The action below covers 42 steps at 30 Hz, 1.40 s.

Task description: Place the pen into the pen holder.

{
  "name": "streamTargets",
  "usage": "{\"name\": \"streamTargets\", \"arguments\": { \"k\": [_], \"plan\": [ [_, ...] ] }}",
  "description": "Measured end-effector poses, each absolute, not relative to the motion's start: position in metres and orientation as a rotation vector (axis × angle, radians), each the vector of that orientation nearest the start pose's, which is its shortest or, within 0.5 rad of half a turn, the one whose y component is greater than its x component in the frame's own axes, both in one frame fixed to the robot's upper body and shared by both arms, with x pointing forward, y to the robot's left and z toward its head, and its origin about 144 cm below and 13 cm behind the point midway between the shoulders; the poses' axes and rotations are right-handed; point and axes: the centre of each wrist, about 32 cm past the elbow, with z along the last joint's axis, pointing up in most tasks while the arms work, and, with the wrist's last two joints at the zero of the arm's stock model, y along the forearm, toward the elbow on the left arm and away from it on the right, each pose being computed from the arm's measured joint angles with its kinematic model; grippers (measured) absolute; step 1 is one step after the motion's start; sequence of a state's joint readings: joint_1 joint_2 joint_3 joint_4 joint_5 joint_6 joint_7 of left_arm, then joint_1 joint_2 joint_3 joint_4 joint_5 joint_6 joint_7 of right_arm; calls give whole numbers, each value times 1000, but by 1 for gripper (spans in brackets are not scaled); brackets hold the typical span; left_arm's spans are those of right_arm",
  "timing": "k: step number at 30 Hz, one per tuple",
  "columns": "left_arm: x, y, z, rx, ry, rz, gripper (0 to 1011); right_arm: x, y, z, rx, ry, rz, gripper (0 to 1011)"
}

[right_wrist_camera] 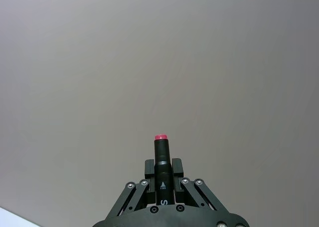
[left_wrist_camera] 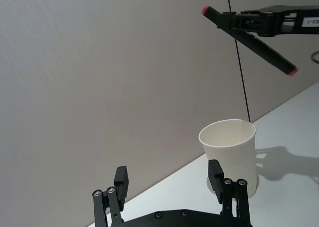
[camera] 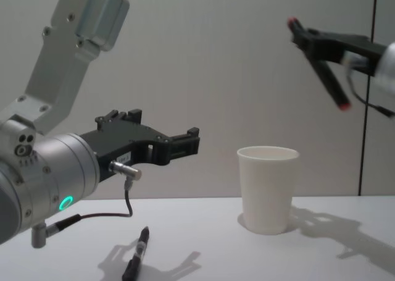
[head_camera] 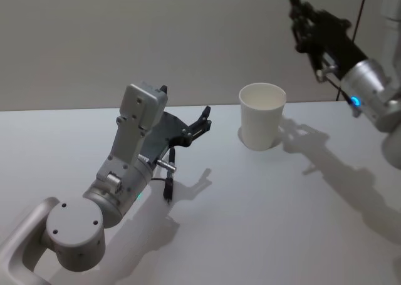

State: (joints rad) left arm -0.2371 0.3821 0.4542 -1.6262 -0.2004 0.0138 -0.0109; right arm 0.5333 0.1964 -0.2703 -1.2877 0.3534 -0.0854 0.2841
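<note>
My left gripper [left_wrist_camera: 168, 172] hangs nearest to me, low over the table [head_camera: 282, 222], its fingers spread wide with nothing between them. Right under it a spare pen [camera: 137, 256] lies flat, apart from the fingers. The left gripper has no part in this step.

Ahead of that hand and a little to its right stands the pen holder [head_camera: 262, 116], a white paper cup, upright and open-mouthed, empty as far as I can see into it. I judge it very light and easy to tip or skid, so the rim should not be knocked.

Farthest and highest is my right gripper [right_wrist_camera: 163, 168], closed firmly on the pen [left_wrist_camera: 251, 40], a black marker with red ends. The pen sits tilted in the grip. A short end pokes out past my fingertips and the longer part slopes down on the other side. The holder is well below this hand and to its left. How far the hand stands behind the cup mouth I cannot say for sure.

The pen should be light and stiff, with a smooth barrel that could swivel under an off-centre pinch. I would hold the barrel squarely and keep the pressure steady. I would stand the pen nearer upright over the mouth and let go only once its lower end is inside.
</note>
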Motion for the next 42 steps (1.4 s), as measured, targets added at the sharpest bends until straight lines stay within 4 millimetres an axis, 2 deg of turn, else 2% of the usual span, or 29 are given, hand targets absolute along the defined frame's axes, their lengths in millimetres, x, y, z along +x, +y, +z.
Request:
{"name": "streamTargets", "arguments": {
  "k": [6,15,28,42],
  "plan": [
    [492,198,1204,61,-268,1124,1001,607,-194,1256,253,-286,-1010,187],
    [492,198,1204,61,-268,1124,1001,622,-167,1250,214,-385,-986,187],
    [492,198,1204,61,-268,1124,1001,635,-152,1235,160,-420,-1001,187],
    [492,198,1204,61,-268,1124,1001,637,-147,1221,134,-405,-1010,187]
  ]
}}
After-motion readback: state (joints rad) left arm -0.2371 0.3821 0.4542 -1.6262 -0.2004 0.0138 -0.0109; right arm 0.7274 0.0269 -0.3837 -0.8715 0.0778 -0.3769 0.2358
